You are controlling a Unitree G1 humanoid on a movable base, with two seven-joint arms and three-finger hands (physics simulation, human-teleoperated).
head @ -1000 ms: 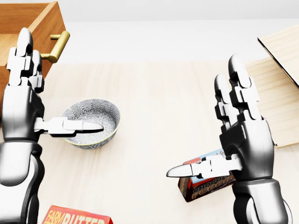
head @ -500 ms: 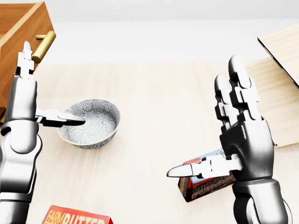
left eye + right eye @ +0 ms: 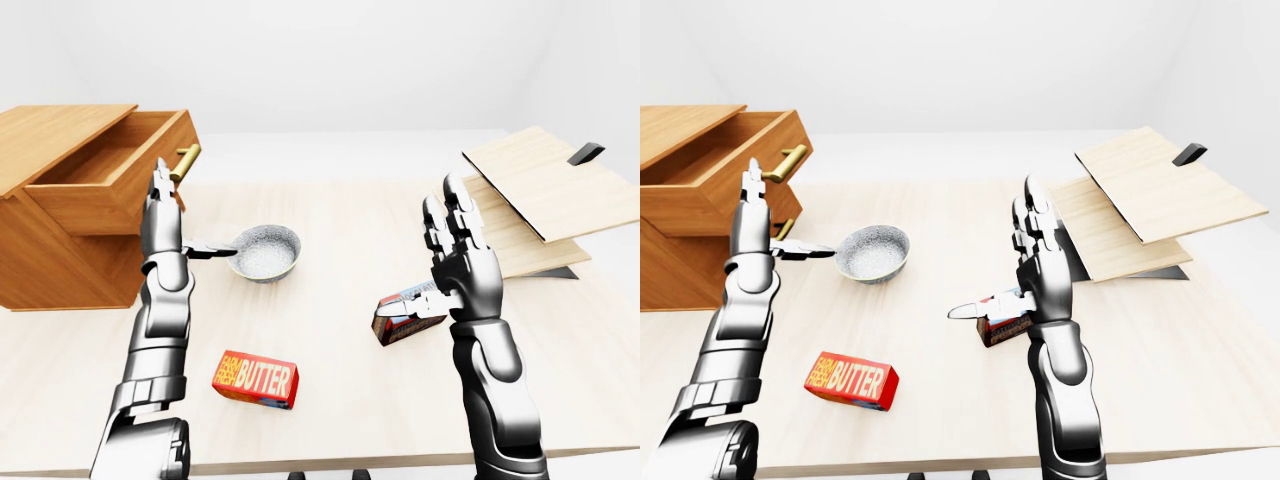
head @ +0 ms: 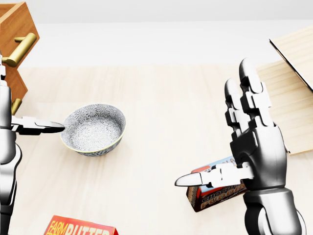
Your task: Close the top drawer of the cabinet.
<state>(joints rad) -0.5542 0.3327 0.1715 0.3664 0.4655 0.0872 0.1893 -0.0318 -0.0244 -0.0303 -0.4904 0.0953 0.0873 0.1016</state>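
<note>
Two metal hands stand raised over the pale wooden desk (image 3: 330,300), both spread wide and empty. At the left edge of the left-eye view sits the cabinet (image 3: 60,250), its top drawer (image 3: 120,180) pulled out, the brass handle (image 3: 186,160) showing at its face. The left hand (image 3: 160,225) is upright just beside that drawer face, fingers pointing up and thumb jutting toward the patterned bowl (image 3: 265,252); whether it touches the wood I cannot tell. The bowl rests on the desk just right of this hand, near the cabinet. Lower down lies a red butter box (image 3: 256,380). The right hand (image 3: 458,265) hovers well apart, on the right, over a small dark chocolate-pudding box (image 3: 395,325). Beyond it, light wooden boards (image 3: 540,200) lie stacked at an angle.
</note>
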